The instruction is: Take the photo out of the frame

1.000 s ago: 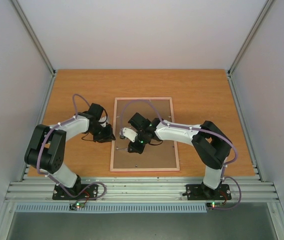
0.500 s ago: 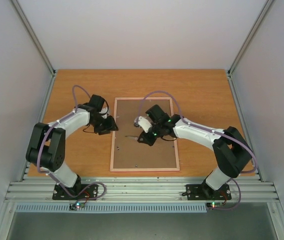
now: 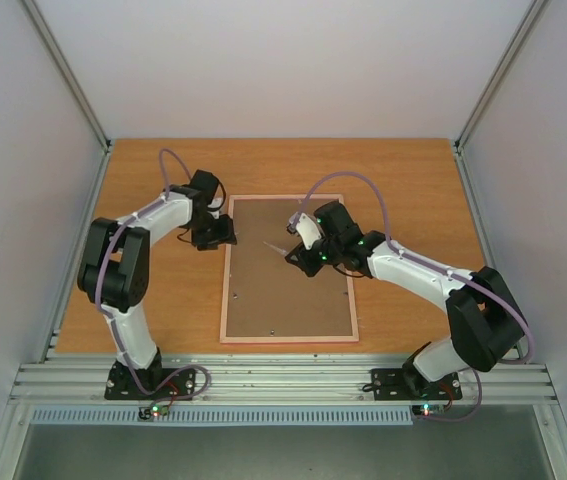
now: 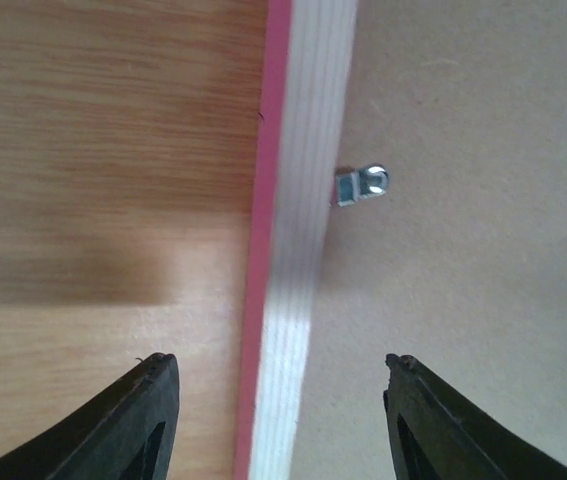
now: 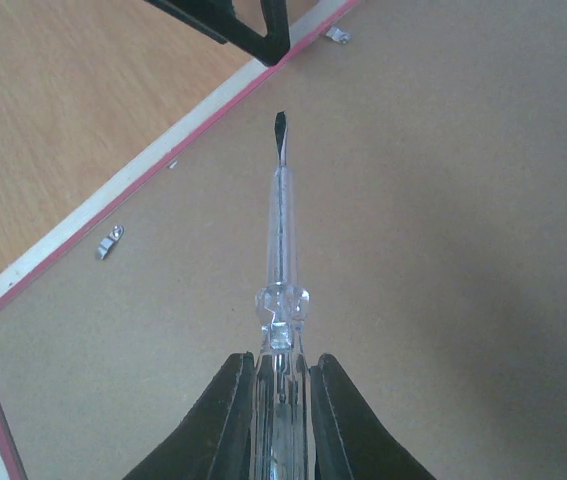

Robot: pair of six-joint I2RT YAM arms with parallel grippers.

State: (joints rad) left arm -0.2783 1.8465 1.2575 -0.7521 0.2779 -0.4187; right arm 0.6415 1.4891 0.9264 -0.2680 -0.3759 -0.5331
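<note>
The photo is not visible anywhere. The thin bright pink rectangular frame (image 3: pixel 227 300) lies face down in the middle of the wooden table (image 3: pixel 413 190), its long sides running 6 to 12 o'clock. Its brown backing board (image 3: pixel 298 305) hides whatever is inside, so the print is presumably underneath.

Nearest along the 9 o'clock rim, a small silver metal tab (image 5: pixel 110 243) sits at the board's edge; I cannot tell whether it is turned clear. If it still laps the board, the back will not lift.

Further up, the right gripper (image 5: pixel 281 375) is clenched on a clear-handled flat-blade screwdriver (image 5: pixel 281 230). The blade hovers low over the board and aims toward 10 o'clock. A slip could gouge the soft board or drive the blade through to the print below.

Beyond the blade, at the frame's 10 o'clock, the left gripper (image 4: pixel 283 400) hangs with its fingers (image 4: pixel 148 420) spread. They straddle the pale rim and touch nothing. Between them a second silver tab (image 4: pixel 363 184) reaches from the rim onto the board, so it looks engaged.

Nothing pins the frame, so a sideways push on that tab could slide or spin it. The blade tip is also already close to the left arm's black finger, so a lunge toward the tab risks a collision.
</note>
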